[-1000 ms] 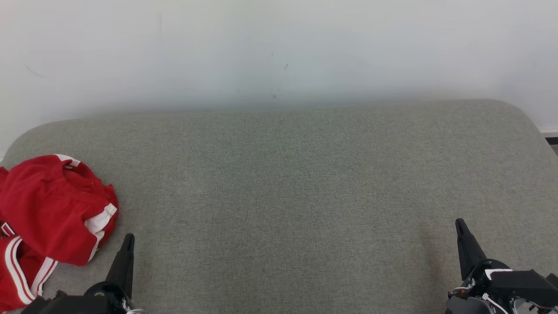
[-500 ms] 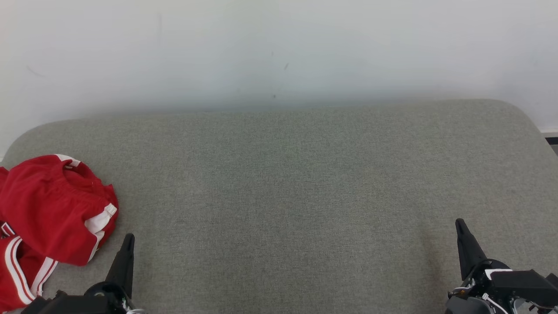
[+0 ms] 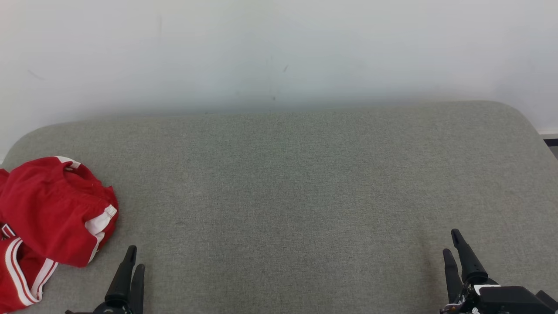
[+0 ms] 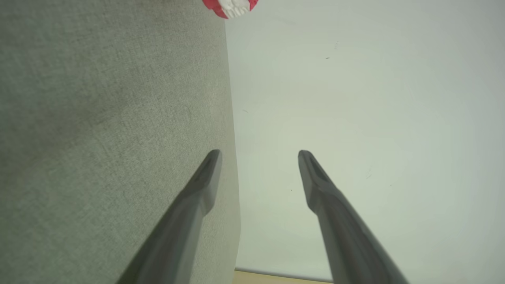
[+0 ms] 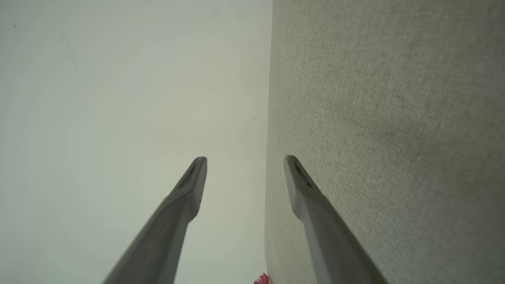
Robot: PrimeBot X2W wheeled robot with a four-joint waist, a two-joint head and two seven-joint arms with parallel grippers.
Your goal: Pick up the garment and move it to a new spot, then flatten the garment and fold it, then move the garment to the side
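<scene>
Garment [image 3: 48, 213]: red with white stripes, crumpled in a heap at the left edge of the grey cushion [image 3: 287, 196], partly cut off by the head view's edge. A red-and-white scrap of it shows at the top of the left wrist view [image 4: 230, 6] and at the bottom of the right wrist view [image 5: 261, 280]. Left gripper [image 3: 135, 258]: low at lower left, just right of the heap, not touching it; fingers spread wide in its wrist view [image 4: 259, 154], one over the cushion, one against the wall [image 3: 279, 52]. Right gripper [image 3: 450, 241]: lower right, well apart from the garment, above bare cushion; fingers likewise wide apart [image 5: 245, 158]. Pale wall runs behind the cushion's far edge.
</scene>
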